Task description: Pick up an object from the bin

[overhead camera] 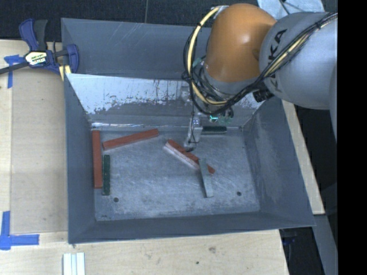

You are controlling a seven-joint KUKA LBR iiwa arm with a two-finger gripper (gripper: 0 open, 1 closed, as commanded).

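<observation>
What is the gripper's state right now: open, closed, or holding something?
Gripper: cannot be told whether open or closed; it is at the upper end of a reddish-brown flat stick near the grey metal bin's middle.

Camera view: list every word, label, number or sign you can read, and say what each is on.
Large black letters on the silver robot arm: crossed by cables, not readable as a word.
Dark marks on the grey metal bin's far wall: scratches, no writing.
On the reddish-brown flat sticks and the dark green strip: no print visible.
</observation>
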